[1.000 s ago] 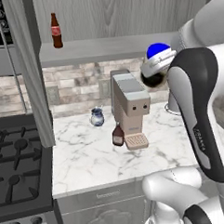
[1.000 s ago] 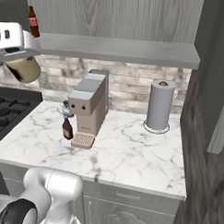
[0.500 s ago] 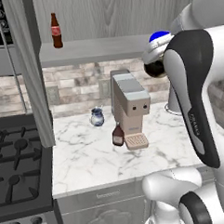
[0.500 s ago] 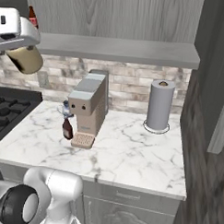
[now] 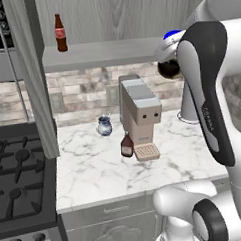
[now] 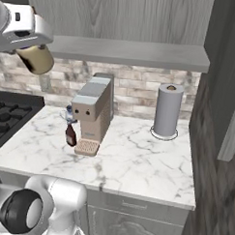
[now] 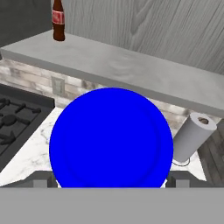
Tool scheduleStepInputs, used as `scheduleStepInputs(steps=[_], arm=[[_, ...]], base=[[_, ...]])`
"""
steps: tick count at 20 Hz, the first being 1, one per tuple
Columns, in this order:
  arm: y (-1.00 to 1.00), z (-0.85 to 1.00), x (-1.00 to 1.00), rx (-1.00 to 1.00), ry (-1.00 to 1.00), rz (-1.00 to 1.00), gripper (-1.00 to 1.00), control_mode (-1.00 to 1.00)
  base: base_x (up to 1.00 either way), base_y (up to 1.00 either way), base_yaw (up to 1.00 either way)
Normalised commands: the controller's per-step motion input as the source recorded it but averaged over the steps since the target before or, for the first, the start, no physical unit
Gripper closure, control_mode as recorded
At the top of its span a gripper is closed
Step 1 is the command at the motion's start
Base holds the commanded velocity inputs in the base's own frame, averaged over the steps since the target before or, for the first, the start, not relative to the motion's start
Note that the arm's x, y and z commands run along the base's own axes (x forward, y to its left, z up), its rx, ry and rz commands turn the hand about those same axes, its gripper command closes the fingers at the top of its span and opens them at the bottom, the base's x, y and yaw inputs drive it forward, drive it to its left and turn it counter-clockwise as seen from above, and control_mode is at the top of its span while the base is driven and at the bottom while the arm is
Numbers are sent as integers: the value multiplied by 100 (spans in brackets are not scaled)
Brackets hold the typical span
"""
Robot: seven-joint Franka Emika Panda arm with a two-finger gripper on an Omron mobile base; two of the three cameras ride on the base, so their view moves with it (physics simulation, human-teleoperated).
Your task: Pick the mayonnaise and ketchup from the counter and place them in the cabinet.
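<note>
- Mayonnaise (image 6: 37,59) sat pinched in your tool (image 6: 30,47) at the upper left of the right base view, cream body hanging below the white hand, raised well above the bench (image 6: 132,161).
- Seen from the left base view, that jar (image 5: 170,65) showed at the upper right, blue lid beside the arm, level with the front edge of the shelf board.
- Your hand view had the blue lid (image 7: 111,137) across the centre and lower middle, with the gripper fingers showing either side of it.
- Ketchup (image 5: 127,145) stood upright on the bench at the centre of the left base view, just beside the drip tray of the coffee machine (image 5: 140,115); in the right base view it (image 6: 70,135) stood at centre left.
- Cabinet (image 5: 104,54) ran across the top of the frame, with a slim red-labelled bottle (image 5: 61,33) upright at the upper left of its shelf.
- You also had a small glass jug (image 5: 104,126) behind the ketchup, and a paper towel roll (image 6: 167,111) at centre right of the right base view.
</note>
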Motion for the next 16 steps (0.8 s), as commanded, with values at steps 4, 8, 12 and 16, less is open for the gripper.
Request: scheduleStepInputs(steps=[4, 8, 12, 16], arm=[[-7, 1, 23, 0, 0, 0, 100, -100], [-16, 1, 35, 0, 0, -1, 100, -100], [-16, 0, 42, 0, 0, -1, 100, -100], [-15, 0, 44, 0, 0, 0, 100, -100]], base=[[0, 0, 0], [0, 0, 0], [0, 0, 0], [0, 0, 0]])
